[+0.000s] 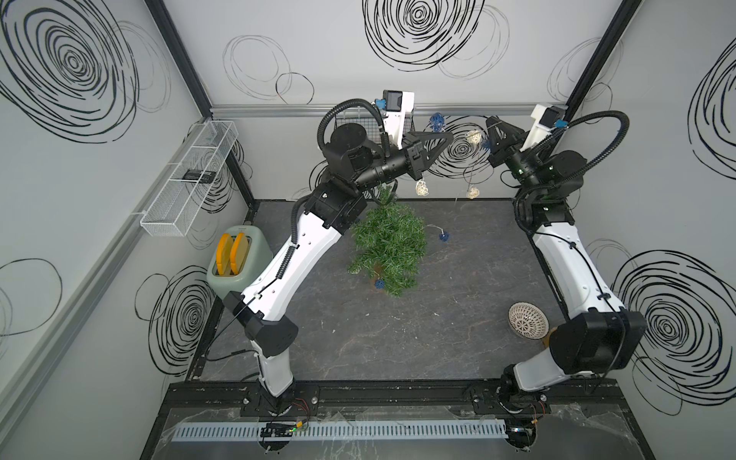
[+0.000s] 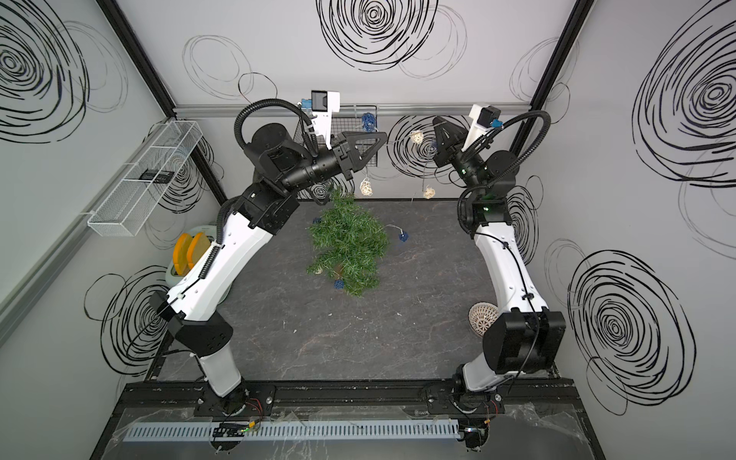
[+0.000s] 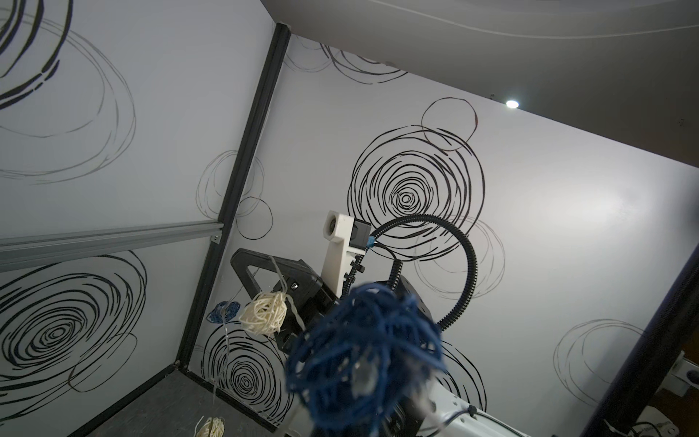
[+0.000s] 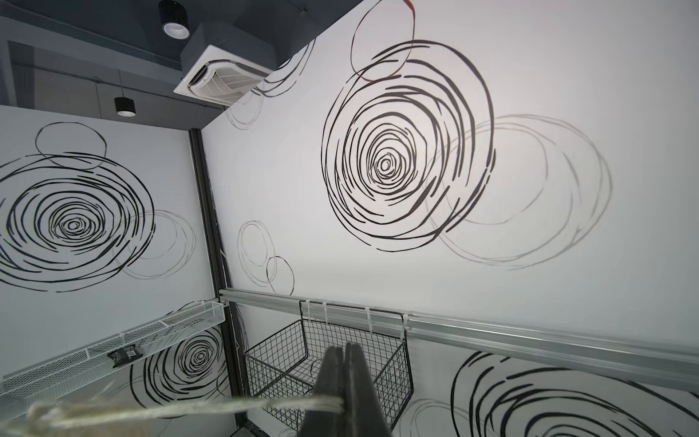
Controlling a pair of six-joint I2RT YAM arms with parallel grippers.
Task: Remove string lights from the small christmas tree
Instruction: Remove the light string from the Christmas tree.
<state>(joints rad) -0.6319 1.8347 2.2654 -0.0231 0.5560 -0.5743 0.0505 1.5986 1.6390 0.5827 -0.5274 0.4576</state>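
Observation:
The small christmas tree [image 1: 388, 243] sits mid-table, green and bristly, with its tip toward the back wall. The string lights run high above it between both grippers. My left gripper [image 1: 450, 136] is up by the back wall, shut, with a blue ball [image 1: 437, 121] beside its tip. In the left wrist view that blurred blue ball [image 3: 363, 355] hides the jaws. My right gripper [image 4: 344, 346] is shut on the pale wire [image 4: 264, 406]. A cream ball [image 1: 474, 137] hangs between the grippers and others [image 1: 422, 187] dangle lower. One blue ball [image 1: 443, 237] lies beside the tree, another [image 1: 378, 283] by its base.
A green toaster [image 1: 235, 259] with orange slices stands at the left behind my left arm. A white mesh shelf [image 1: 191, 179] hangs on the left wall, a black wire basket [image 4: 329, 363] on the back wall. A patterned bowl [image 1: 527, 320] sits by my right arm's base.

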